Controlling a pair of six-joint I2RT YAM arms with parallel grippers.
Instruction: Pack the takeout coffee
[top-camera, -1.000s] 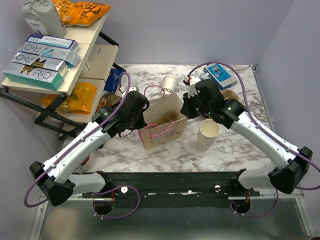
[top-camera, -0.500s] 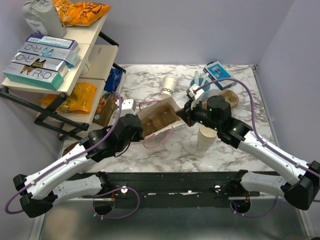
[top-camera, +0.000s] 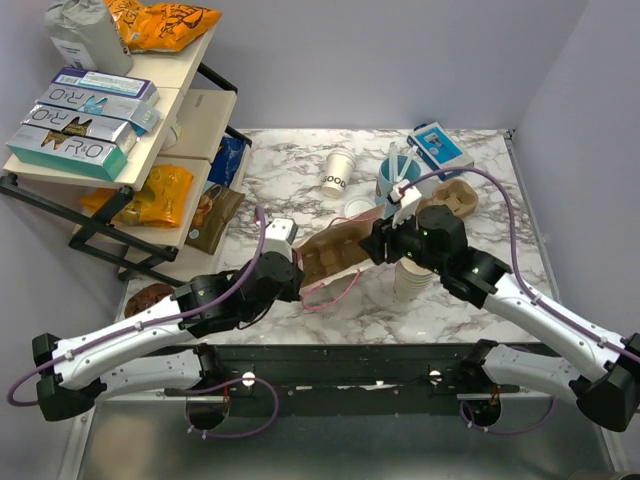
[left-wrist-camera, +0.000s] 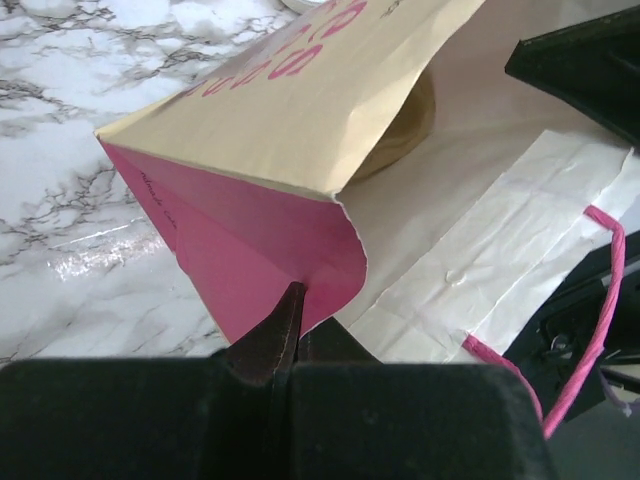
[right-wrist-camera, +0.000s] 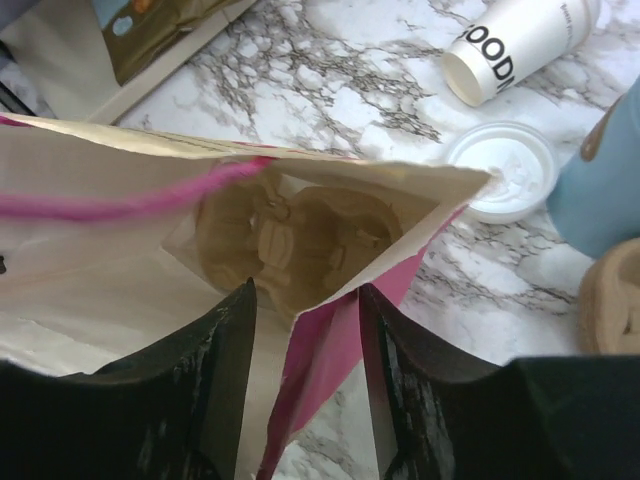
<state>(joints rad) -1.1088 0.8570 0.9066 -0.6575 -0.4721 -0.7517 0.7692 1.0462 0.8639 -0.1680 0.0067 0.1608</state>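
While the cream paper bag with pink side panels and pink cord handles (top-camera: 335, 248) hangs tipped over between the two arms at the middle of the white marble desk (top-camera: 380, 310), we see the left fingers (left-wrist-camera: 285, 325) pressed fully together on its pink side fold, at the bag's eight-o'clock end. The right fingers (right-wrist-camera: 243, 312) stand apart at the bag's two-o'clock end. A corner of the bag's rim passes between them, but they clamp nothing that we can make out. Looking into the mouth from the right wrist, we find a moulded brown pulp cup tray (right-wrist-camera: 300, 235) sitting at the bottom of the bag. We cannot tell whether the bag touches the desk.

The small white paper takeout coffee cup with dark lettering (top-camera: 337, 172) lies on its side on the desk at twelve o'clock from the bag. It is apart from the bag and clear of both arms, with its lettering turned upward. A loose round white plastic lid (top-camera: 357, 207) lies flat between the cup and the bag's rim. At one o'clock from the bag stands a light-blue mug holding white sticks (top-camera: 390, 182). Just past the mug, at two o'clock, sits a second brown pulp tray (top-camera: 455, 195). A stack of lidless cream paper cups (top-camera: 408, 285) stands at four o'clock, partly hidden under the right arm.
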